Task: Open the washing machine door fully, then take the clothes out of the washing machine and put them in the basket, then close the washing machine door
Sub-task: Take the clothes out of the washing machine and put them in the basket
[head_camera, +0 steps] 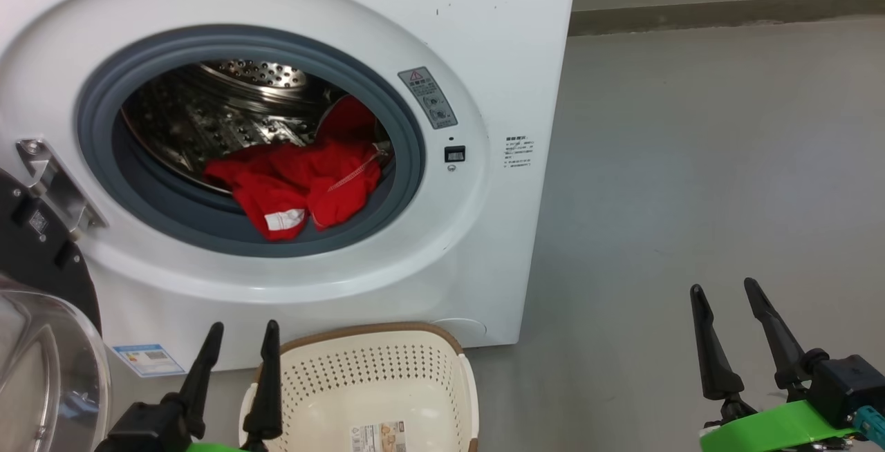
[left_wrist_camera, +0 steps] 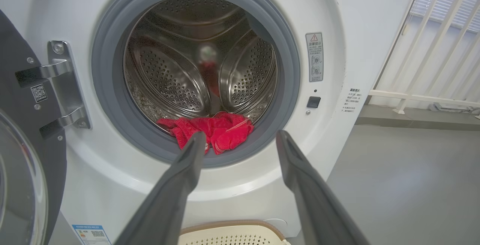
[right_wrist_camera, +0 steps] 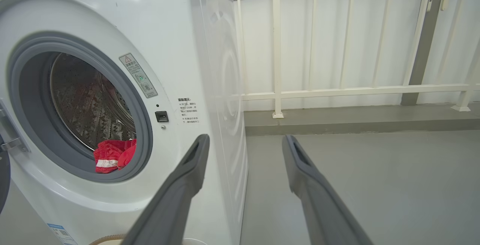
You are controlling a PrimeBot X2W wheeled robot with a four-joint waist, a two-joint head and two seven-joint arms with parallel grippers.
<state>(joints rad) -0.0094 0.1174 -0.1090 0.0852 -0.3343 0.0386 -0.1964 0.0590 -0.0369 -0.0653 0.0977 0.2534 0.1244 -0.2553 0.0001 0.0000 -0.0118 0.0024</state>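
The unloading step is in hand, and it appears that nothing has been moved yet. At 6 o'clock in the head view the basket (head_camera: 373, 369) stands on the floor (head_camera: 691, 162) against the foot of the washer (head_camera: 484, 37), just below the drum mouth. It is bare inside, with its bottom label showing. At 8 o'clock the door (head_camera: 34, 245) hangs swung out to the left on its hinge, so the opening step looks done, though whether it has reached its stop cannot be told. Farther in, the clothes (head_camera: 304, 182) lie as a red heap at about 5 o'clock of the drum mouth. They spill forward over the grey ring (head_camera: 104, 162), a white tag hanging at their lower edge. Behind them the drum (head_camera: 207, 113) shows bare steel.

The next move probably calls for one tool to go forward and up to the ring's lower lip, straddle a fold and close on it. It would then lift the cloth clear and lower it into the basket. Soft fabric may trail or snag on the ring.

The left tool (head_camera: 244, 327), at 7 o'clock, has its fingers wide apart, holding and touching nothing. Its tips stand just beside the basket's left rim, and its wrist view faces the heap. The right tool (head_camera: 722, 287), at 4 o'clock, is equally spread and empty, over the floor and well apart from the washer.
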